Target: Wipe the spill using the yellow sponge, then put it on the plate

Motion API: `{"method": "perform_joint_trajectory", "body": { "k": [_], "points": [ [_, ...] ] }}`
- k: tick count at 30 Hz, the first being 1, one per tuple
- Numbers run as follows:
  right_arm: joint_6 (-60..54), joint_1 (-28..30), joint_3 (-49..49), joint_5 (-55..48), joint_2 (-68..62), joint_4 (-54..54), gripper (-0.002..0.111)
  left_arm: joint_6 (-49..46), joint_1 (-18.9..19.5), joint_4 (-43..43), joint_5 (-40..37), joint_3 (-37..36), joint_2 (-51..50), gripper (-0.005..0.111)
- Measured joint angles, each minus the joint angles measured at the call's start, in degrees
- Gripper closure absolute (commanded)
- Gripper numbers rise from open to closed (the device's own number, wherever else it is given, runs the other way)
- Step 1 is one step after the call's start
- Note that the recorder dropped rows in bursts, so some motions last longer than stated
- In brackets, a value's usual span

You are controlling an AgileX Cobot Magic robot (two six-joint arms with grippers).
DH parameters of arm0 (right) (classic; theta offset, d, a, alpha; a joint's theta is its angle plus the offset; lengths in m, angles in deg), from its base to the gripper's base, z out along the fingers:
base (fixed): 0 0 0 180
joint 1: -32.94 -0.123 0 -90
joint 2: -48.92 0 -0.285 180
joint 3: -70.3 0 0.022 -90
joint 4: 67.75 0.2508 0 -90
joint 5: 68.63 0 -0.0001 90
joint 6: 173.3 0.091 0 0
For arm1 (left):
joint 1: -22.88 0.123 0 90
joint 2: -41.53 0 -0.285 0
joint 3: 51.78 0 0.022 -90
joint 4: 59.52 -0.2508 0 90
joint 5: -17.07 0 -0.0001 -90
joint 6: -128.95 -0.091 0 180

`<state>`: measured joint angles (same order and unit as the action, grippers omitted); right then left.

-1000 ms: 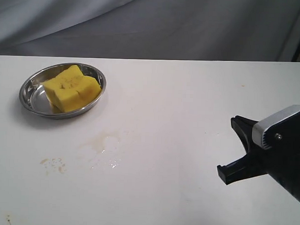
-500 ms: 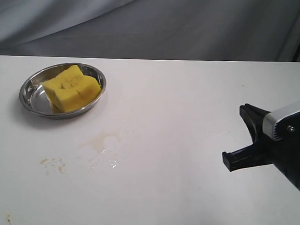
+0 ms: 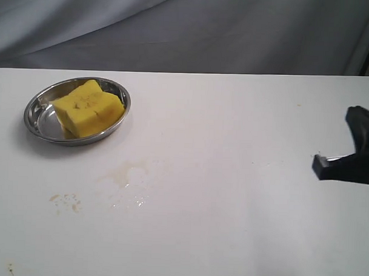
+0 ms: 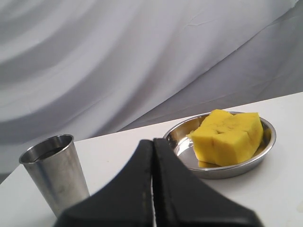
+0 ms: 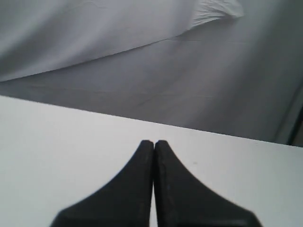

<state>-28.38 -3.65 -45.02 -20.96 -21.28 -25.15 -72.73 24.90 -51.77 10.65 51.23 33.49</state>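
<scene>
One change — right pincer (image 5: 154, 143), closed, pulled back rightward.

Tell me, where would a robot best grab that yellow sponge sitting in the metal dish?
Probably from straight above, pinching the yellow sponge by its upper half, across two opposite flat sides. The block stands taller than the raised rim of the plate, which blocks a low sideways approach, and its creased foam should give a little when squeezed.
</scene>
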Motion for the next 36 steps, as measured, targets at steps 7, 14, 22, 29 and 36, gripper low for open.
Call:
{"method": "perform_joint_trajectory", "body": {
  "k": [7, 14, 22, 29, 36],
  "points": [
    [-4.2, 12.5, 0.0, -10.7, 12.4, 1.9, 0.108, 0.0, 0.0, 0.0, 0.0, 0.0, 0.0, 0.107],
    [-4.6, 31.6, 0.0, -28.6, 24.2, -1.3, 0.108, 0.0, 0.0, 0.0, 0.0, 0.0, 0.0, 0.107],
    [-5.3, 48.3, 0.0, -41.7, 37.8, -5.6, 0.108, 0.0, 0.0, 0.0, 0.0, 0.0, 0.0, 0.107],
    [-6.7, 50.8, 0.0, -45.0, 40.9, -6.9, 0.108, 0.0, 0.0, 0.0, 0.0, 0.0, 0.0, 0.107],
    [-4.8, 50.8, 0.1, -45.4, 40.9, -9.0, 0.108, 0.0, 0.0, 0.0, 0.0, 0.0, 0.0, 0.107]
  ]
}}
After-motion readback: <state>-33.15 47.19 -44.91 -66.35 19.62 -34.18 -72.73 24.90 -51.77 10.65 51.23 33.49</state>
